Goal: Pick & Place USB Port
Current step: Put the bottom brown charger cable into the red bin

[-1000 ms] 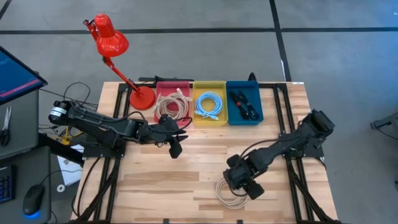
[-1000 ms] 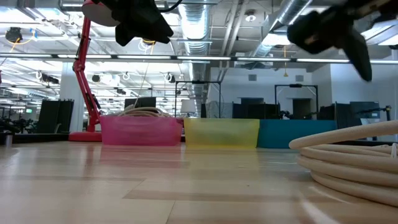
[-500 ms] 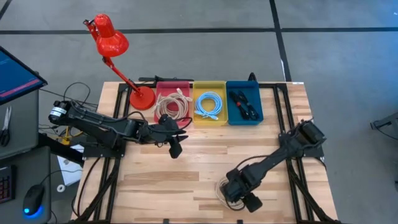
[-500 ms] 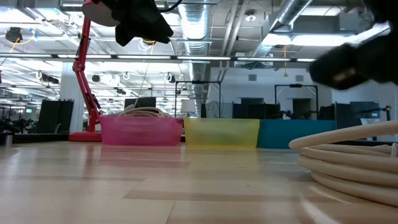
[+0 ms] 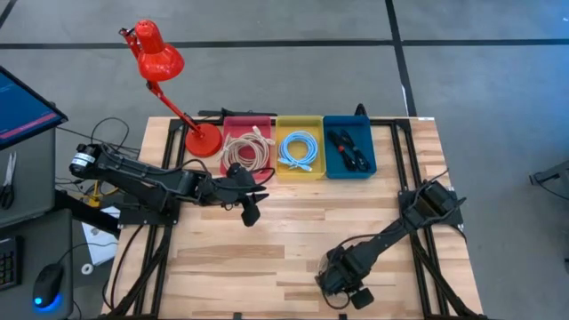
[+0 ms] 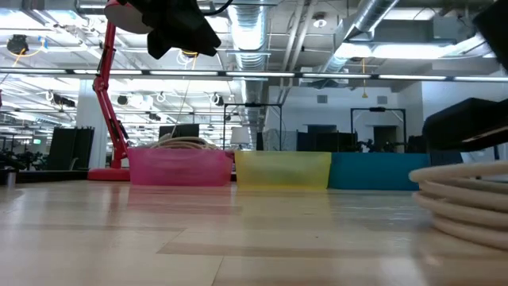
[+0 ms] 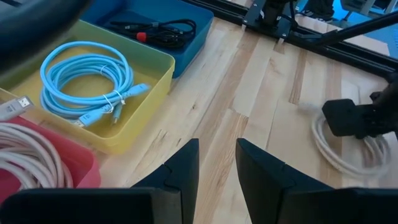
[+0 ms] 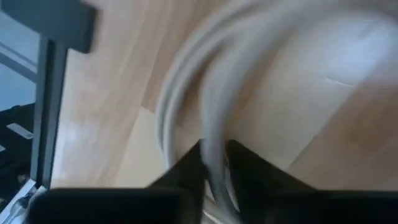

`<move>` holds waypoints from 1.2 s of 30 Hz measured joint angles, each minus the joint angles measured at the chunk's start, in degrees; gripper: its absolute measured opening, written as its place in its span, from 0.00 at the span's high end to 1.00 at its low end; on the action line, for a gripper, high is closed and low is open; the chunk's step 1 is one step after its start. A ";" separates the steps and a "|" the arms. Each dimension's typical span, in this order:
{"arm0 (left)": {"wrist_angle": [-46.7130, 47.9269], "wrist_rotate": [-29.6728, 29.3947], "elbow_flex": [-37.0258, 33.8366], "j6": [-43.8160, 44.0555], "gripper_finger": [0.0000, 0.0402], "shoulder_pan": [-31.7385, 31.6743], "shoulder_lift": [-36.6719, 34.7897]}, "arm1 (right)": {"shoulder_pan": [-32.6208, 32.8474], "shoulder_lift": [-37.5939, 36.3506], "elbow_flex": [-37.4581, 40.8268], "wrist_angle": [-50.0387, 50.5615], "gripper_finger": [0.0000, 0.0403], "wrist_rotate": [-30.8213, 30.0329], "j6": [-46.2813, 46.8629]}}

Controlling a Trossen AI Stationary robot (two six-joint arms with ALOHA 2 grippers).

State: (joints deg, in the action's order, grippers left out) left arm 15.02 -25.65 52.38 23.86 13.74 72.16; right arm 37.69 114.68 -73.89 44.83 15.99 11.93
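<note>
USB cable: a cream coil (image 5: 331, 274) lying on the worktop (image 5: 267, 231) at the near edge, right of centre — mostly covered by the right gripper (image 5: 342, 277) in the high view; in the low view it shows as stacked loops (image 6: 468, 199) at the right edge.
Right gripper: down on the coil, its fingers (image 8: 186, 168) narrowed onto a strand that runs between them in its wrist view — a grip looks just made or nearly made; whether the coil has left the wood I cannot tell.
Left gripper: (image 5: 251, 212) waits above the worktop near the red bin, fingers (image 7: 186, 165) part open, holding nothing.
Bins: red bin (image 5: 247, 142) with cream cables, yellow bin (image 5: 299, 147) with a blue cable, blue bin (image 5: 348, 147) with black cables, in a row at the far side.
Done: the reach and the closing on the coil, as I judge it.
Left: lift, carry to the far bins — likely the red one with like cables — and release.
</note>
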 joint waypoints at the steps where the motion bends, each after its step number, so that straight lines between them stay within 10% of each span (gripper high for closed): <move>1: -0.02 0.00 0.00 -0.73 0.74 0.00 0.00 | -0.21 -0.16 0.06 0.21 0.87 0.06 0.04; 12: -0.02 0.00 0.00 -2.62 0.74 0.00 0.00 | -5.61 -6.92 0.09 7.16 0.98 -0.28 -0.44; 25: -2.97 0.41 0.00 7.27 0.74 -0.63 -0.46 | -19.43 -28.28 0.02 0.78 1.00 -17.16 1.80; 36: -8.88 25.04 0.00 29.94 0.74 -14.56 -0.45 | -22.83 -33.47 0.02 -7.78 1.00 -31.82 -4.94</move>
State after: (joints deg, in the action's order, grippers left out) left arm 6.14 -0.61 52.38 53.79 -0.83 71.71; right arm 14.86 81.21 -73.87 37.05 -15.83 6.98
